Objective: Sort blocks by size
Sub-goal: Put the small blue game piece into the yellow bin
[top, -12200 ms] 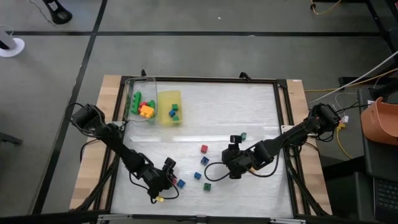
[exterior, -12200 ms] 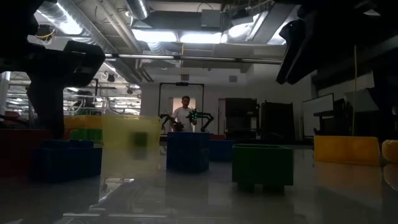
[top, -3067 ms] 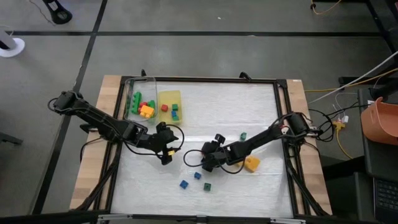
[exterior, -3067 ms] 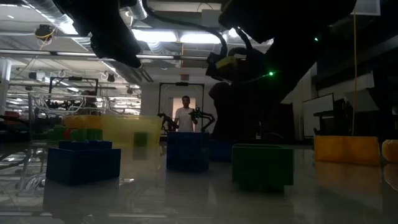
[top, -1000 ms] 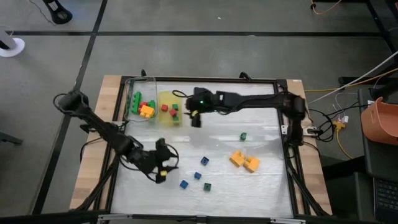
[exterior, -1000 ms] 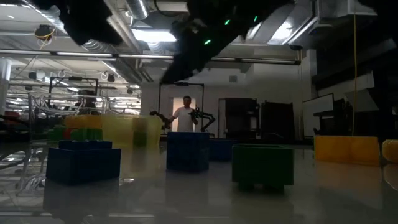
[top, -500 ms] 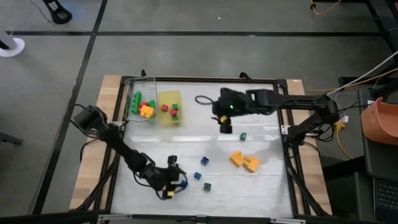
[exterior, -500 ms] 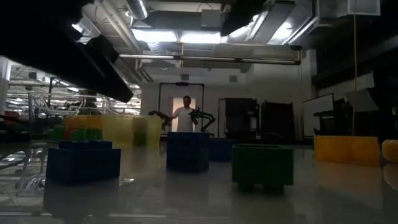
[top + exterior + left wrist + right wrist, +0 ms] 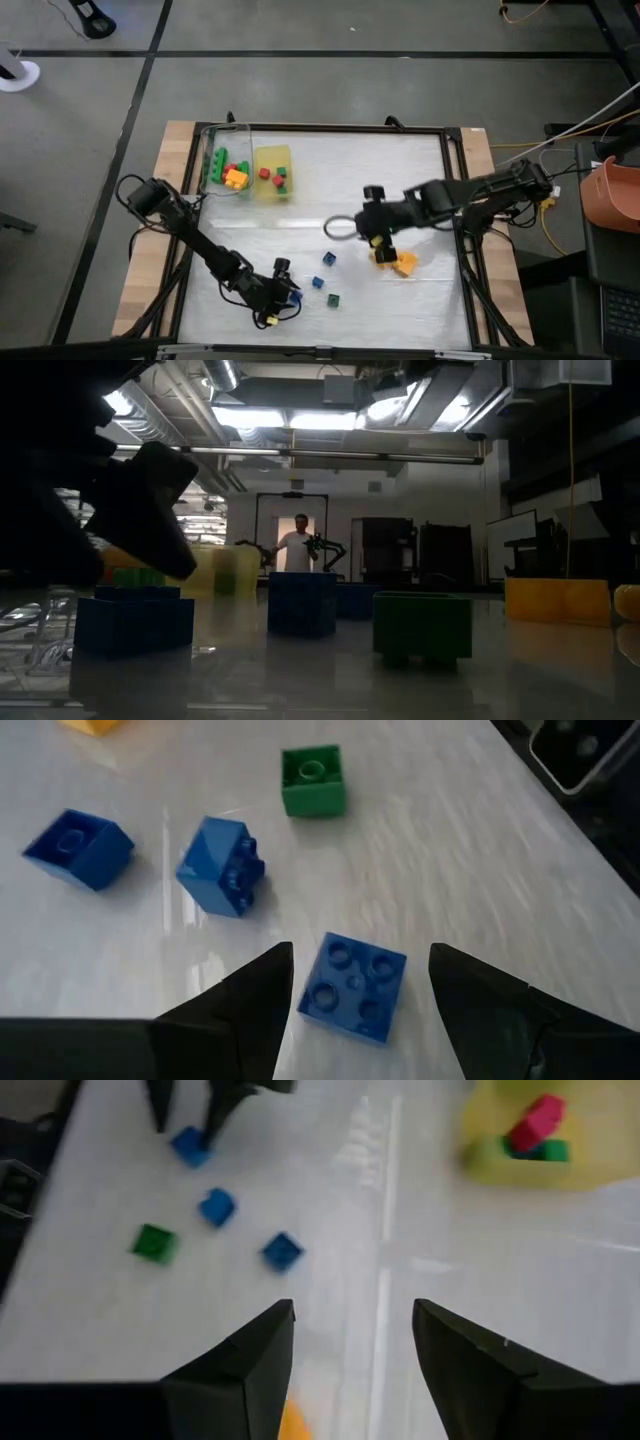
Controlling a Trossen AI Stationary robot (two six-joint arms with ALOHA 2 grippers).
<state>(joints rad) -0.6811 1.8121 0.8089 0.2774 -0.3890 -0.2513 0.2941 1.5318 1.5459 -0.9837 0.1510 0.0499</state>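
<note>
The left gripper (image 9: 355, 980) straddles a blue block (image 9: 354, 987), fingers apart. The right gripper (image 9: 375, 240) hangs open above orange bricks (image 9: 397, 262).

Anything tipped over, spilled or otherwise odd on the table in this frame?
One blue cube lies tipped on its side, studs facing sideways, while the blue block between the open left gripper fingers sits studs-up and the green cube lies upside down. Another blue cube also lies upside down.

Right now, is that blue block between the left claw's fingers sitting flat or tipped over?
Flat. In the left wrist view the blue block shows four studs facing up, between the open fingers of the left gripper. The neighbouring blue cube lies tipped.
</note>
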